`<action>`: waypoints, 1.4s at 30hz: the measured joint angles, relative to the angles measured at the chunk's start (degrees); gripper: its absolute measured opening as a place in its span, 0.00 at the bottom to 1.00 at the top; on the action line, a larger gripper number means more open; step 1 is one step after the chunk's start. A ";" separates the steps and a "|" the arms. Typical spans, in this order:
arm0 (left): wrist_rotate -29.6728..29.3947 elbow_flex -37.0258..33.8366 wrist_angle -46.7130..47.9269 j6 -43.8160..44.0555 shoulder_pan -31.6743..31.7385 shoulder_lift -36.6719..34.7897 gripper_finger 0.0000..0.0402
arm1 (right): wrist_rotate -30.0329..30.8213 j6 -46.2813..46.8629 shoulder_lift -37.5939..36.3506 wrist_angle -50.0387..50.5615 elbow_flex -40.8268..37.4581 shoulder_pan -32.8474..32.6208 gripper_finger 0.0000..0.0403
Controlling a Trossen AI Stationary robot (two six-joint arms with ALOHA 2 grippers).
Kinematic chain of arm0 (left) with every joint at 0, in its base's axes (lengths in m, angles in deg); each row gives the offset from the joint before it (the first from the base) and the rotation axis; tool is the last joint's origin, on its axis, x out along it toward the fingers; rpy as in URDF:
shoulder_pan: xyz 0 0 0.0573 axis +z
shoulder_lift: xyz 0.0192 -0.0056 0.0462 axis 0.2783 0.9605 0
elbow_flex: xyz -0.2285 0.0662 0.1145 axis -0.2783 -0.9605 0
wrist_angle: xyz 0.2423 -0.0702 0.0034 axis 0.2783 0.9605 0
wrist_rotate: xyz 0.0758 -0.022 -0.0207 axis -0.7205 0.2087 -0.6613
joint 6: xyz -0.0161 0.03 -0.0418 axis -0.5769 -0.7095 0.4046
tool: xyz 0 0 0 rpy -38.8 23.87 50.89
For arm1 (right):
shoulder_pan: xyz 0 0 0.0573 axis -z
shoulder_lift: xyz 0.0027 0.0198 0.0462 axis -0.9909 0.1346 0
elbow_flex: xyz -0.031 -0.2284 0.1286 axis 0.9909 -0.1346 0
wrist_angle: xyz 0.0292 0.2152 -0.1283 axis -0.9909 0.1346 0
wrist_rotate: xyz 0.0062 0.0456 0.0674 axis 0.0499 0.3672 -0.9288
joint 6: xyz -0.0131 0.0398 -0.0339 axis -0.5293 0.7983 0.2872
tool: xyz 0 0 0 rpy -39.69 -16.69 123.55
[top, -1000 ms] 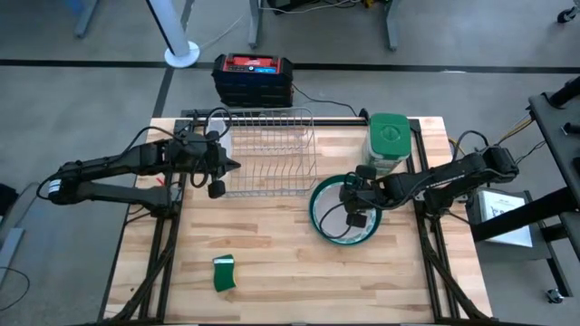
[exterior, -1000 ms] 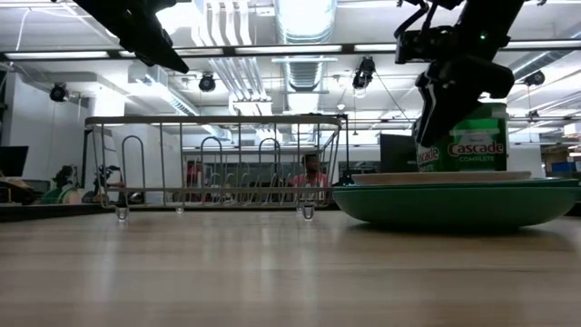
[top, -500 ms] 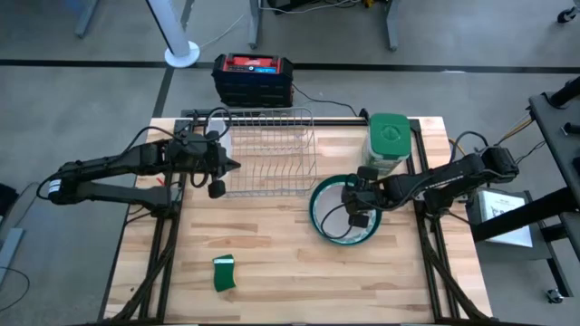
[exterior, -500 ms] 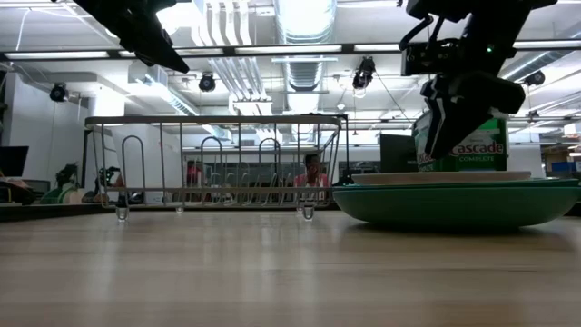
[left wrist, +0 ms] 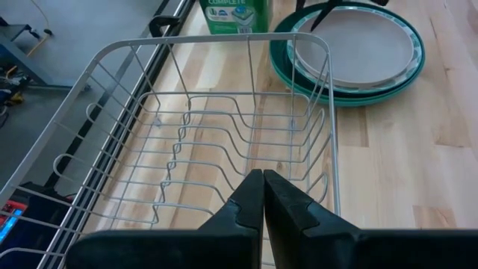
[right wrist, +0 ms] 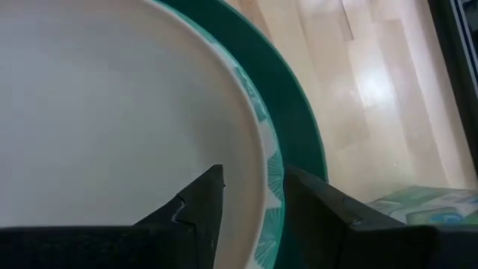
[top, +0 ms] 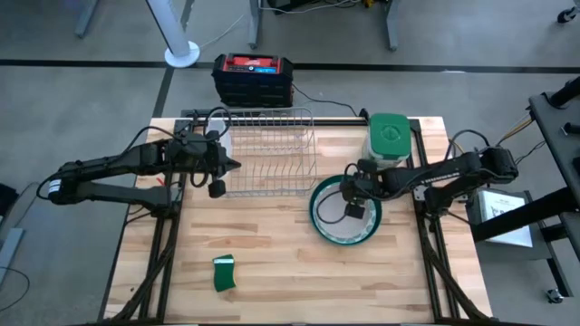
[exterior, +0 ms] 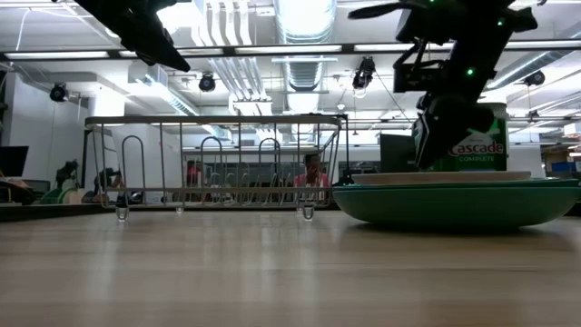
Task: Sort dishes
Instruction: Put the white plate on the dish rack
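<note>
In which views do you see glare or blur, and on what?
Low view: bright ceiling lights behind, so the right gripper is a dark silhouette. Right wrist view: soft glare on the table, and the whitish plate looks blurred. High view: even light.

**Readable text: one labelled item**

Low view: the green detergent canister with a paper label, standing behind the stacked plates, carries the brand word "Cascade" in dark letters on a light backing, with a smaller line "COMPLETE" directly under it. The left part of the label is hidden by the right arm, so nothing further can be read there.

Left wrist view: the same canister shows only the lower part of its label; "COMPLETE" is legible at the picture's upper edge.

High view: the red-and-black box on the floor beyond the tabletop has a label panel, print too small to read.

No other legible text, numbers or signs.
</note>
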 joint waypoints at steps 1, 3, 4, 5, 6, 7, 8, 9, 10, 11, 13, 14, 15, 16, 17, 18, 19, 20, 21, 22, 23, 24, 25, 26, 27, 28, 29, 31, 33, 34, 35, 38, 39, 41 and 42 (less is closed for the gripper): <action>0.00 0.00 0.00 0.00 0.00 0.00 0.00 | -0.07 -0.32 0.00 -0.53 -0.28 0.46 0.32; 0.00 0.00 0.00 0.00 0.00 0.00 0.00 | -0.74 -0.99 0.00 -1.20 -0.65 1.34 0.32; -0.01 0.00 0.02 0.00 0.00 0.00 0.00 | -1.48 -1.34 0.00 -1.64 -0.82 1.82 0.31; -0.01 0.00 0.02 0.00 0.00 0.00 0.00 | -2.14 -1.52 0.00 -2.20 -0.98 2.23 0.31; 0.00 0.00 0.02 0.00 0.00 0.00 0.00 | -2.68 -1.79 0.00 -2.79 -1.13 2.69 0.31; -0.02 0.00 0.02 0.00 0.00 0.00 0.00 | -2.92 -2.00 0.00 -3.47 -1.35 3.05 0.30; 0.00 0.00 0.02 0.00 0.00 0.00 0.00 | -3.05 -2.23 0.00 -3.91 -1.56 3.36 0.30; 0.00 0.00 0.04 0.00 0.00 0.00 0.00 | -3.10 -2.63 0.00 -4.19 -1.74 3.67 0.29; -0.02 0.00 0.04 -0.02 0.00 0.00 0.00 | -3.16 -2.92 0.00 -4.66 -1.95 3.90 0.29; -0.02 0.00 0.04 -0.02 0.00 0.00 0.00 | -3.45 -3.19 0.00 -5.22 -2.18 4.12 0.28; -0.02 0.00 0.04 -0.02 0.00 0.00 0.00 | -4.49 -3.54 0.00 -5.77 -2.77 4.71 0.27; -0.02 0.00 0.06 -0.02 0.00 0.00 0.00 | -4.66 -3.59 0.02 -6.07 -3.11 4.94 0.26; -0.02 0.00 0.06 -0.02 0.00 0.00 0.00 | -4.69 -3.62 0.02 -6.52 -3.47 5.15 0.26; -0.02 0.00 0.07 -0.02 0.00 0.00 0.00 | -4.68 -3.63 0.02 -6.71 -3.74 5.18 0.25; -0.02 0.00 0.05 -0.02 0.00 0.00 0.00 | -4.67 -3.80 0.02 -6.76 -3.97 5.20 0.24; -0.02 0.00 0.04 -0.03 0.00 0.00 0.00 | -4.60 -4.08 0.02 -6.93 -4.21 5.17 0.23; -0.02 0.00 0.04 -0.04 0.00 0.00 0.00 | -4.54 -4.27 0.02 -7.27 -4.43 5.17 0.22; -0.02 0.00 0.04 -0.04 0.00 0.00 0.00 | -4.56 -4.37 0.02 -7.84 -4.66 5.17 0.21; -0.02 0.00 0.02 -0.04 0.00 0.00 0.00 | -4.55 -4.53 0.02 -8.40 -4.87 5.17 0.20; -0.02 0.00 -0.03 -0.04 0.00 0.00 0.00 | -4.56 -4.70 0.02 -8.77 -5.01 5.17 0.18; -0.02 0.00 -0.13 -0.04 0.00 0.00 0.00 | -4.54 -4.98 0.02 -8.98 -5.06 5.17 0.17; -0.02 0.00 -0.28 -0.04 0.00 0.00 0.00 | -4.48 -5.27 0.02 -9.13 -5.07 5.17 0.15; -0.02 0.00 -0.52 -0.04 0.00 0.00 0.00 | -4.45 -5.56 0.02 -9.35 -5.07 5.17 0.13; -0.02 0.00 -0.68 -0.04 0.00 0.00 0.00 | -4.43 -5.82 0.02 -9.57 -5.07 5.17 0.11; -0.02 0.00 -0.71 -0.04 0.00 0.00 0.00 | -4.41 -6.02 0.02 -9.73 -5.07 5.17 0.09; -0.02 0.00 -0.82 -0.04 0.00 0.00 0.00 | -4.39 -6.07 0.02 -9.80 -5.07 5.17 0.07; -0.02 0.00 -1.01 -0.04 0.00 0.00 0.00 | -4.39 -6.09 0.02 -9.80 -5.07 5.17 0.05; -0.02 0.00 -1.05 -0.04 0.00 0.00 0.00 | -4.41 -6.27 0.01 -9.81 -5.10 5.11 0.02; -0.02 0.00 -1.14 -0.04 0.00 0.00 0.00 | -4.41 -6.28 -0.14 -9.82 -5.09 5.13 0.01; -0.03 0.00 -1.14 -0.04 0.00 0.00 0.00 | -4.41 -6.21 -0.24 -9.82 -5.09 5.13 0.01; -0.03 0.00 -1.16 -0.04 0.00 0.00 0.00 | -4.39 -6.05 -0.35 -9.69 -5.09 5.13 0.01; -0.03 0.00 -1.32 -0.04 0.00 0.00 0.00 | -4.33 -6.08 -0.94 -9.34 -4.50 5.13 0.01; -0.03 0.00 -1.55 -0.04 0.00 0.00 0.00 | -4.26 -6.24 -1.17 -9.36 -4.24 5.13 0.01; -0.02 0.00 -1.91 -0.14 0.00 0.00 0.00 | -4.12 -6.53 -1.70 -9.21 -3.59 5.13 0.00; -0.03 0.00 -2.00 -0.50 0.00 0.00 0.00 | -4.12 -6.62 -2.05 -9.04 -3.37 5.13 0.00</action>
